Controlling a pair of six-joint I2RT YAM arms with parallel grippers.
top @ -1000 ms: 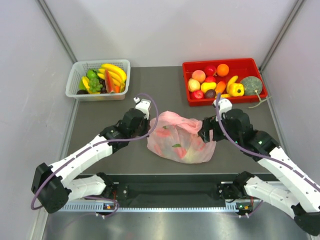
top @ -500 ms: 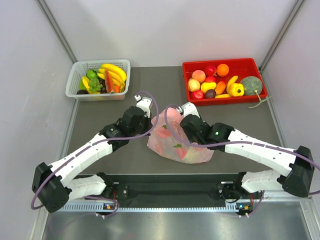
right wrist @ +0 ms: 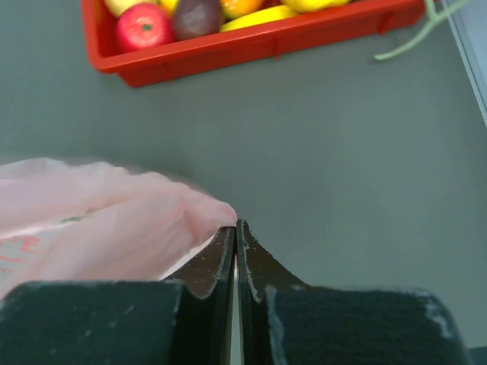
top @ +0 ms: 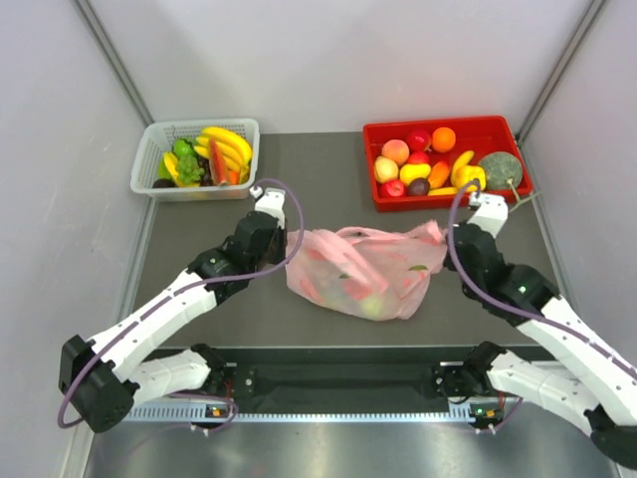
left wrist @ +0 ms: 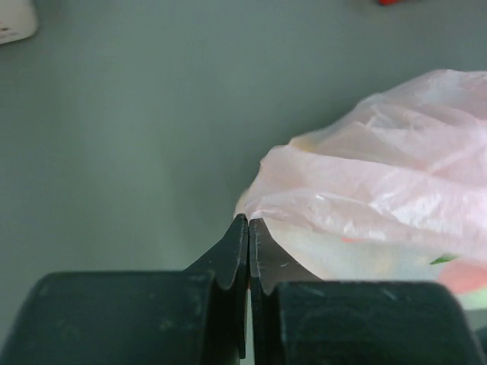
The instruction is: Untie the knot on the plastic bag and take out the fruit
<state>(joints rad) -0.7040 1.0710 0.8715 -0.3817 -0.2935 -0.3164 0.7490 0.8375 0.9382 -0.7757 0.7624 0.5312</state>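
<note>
The bag (top: pixel 360 271) lies at the centre of the top view, stretched sideways between the arms. The left gripper (left wrist: pixel 248 222) is clenched on its left edge and the right gripper (right wrist: pixel 236 226) on its right tip (fruit (top: pixel 366 299) shows dimly through the film).

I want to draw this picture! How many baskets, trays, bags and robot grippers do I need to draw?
White mesh basket: 1
Red tray: 1
Pink plastic bag: 1
Robot grippers: 2, the left gripper and the right gripper
Total: 5
</note>
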